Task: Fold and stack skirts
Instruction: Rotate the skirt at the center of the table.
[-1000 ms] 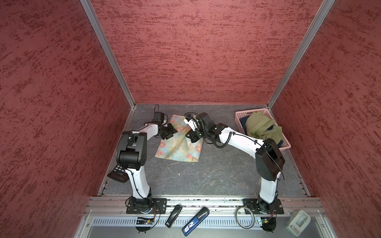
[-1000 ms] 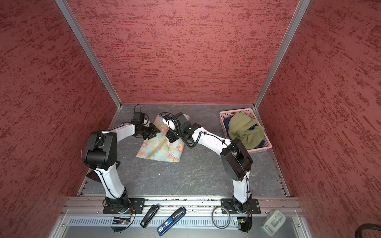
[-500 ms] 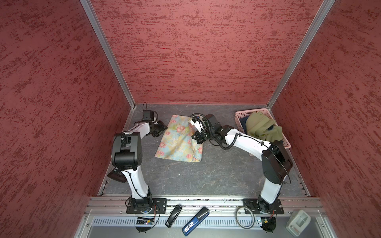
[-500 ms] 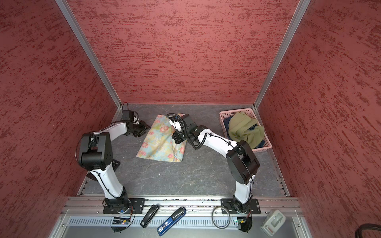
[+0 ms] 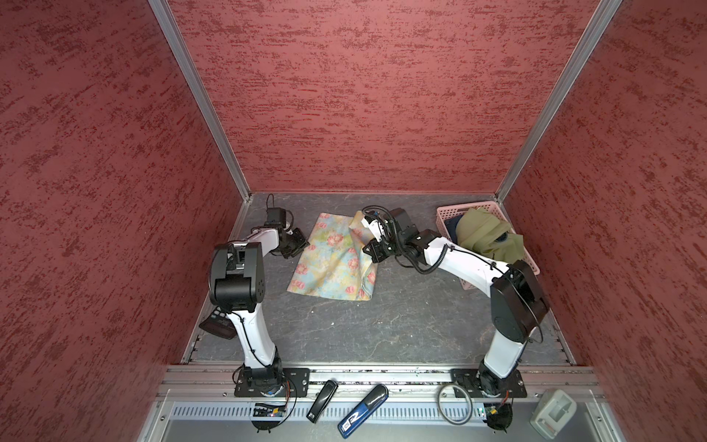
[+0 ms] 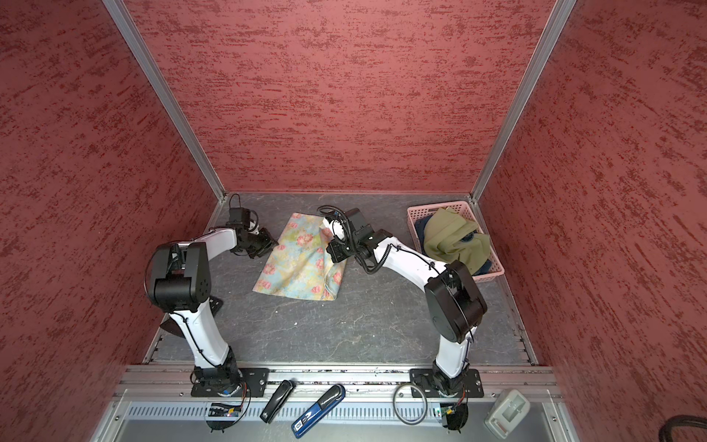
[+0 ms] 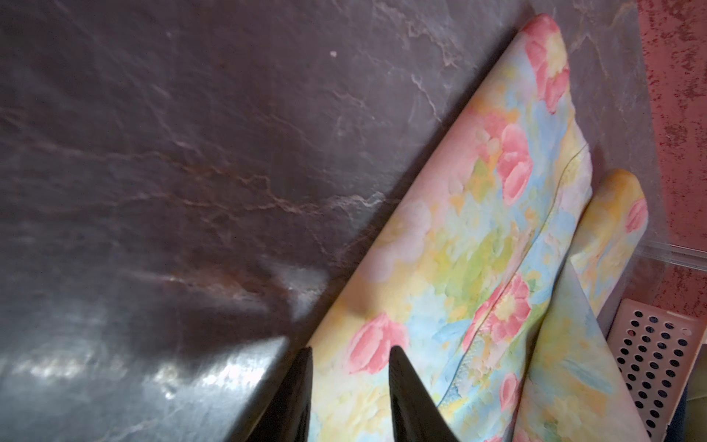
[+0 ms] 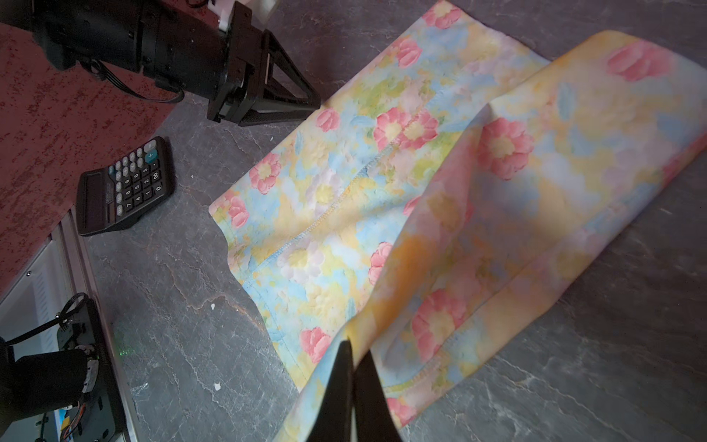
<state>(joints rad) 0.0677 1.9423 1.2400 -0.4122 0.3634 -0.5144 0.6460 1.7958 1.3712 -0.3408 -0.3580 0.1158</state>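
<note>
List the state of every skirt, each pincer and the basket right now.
floral skirt: spread on the table, one side lifted, partly folded over.
left pincer: open, at the floral skirt's edge.
right pincer: shut on the floral skirt's lifted side.
olive skirt: crumpled, unfolded, on top in the basket.
denim skirt: in the basket under the olive skirt, mostly hidden.
pink basket: upright, holding two skirts.

Three red mottled walls [image 5: 363, 95] are enclosing the cell, with aluminium corner posts [image 5: 199, 95] joining them. A dark grey, slate-patterned tabletop [image 5: 382, 325] is forming the base, and a metal rail [image 5: 382, 373] is running along its near edge.
</note>
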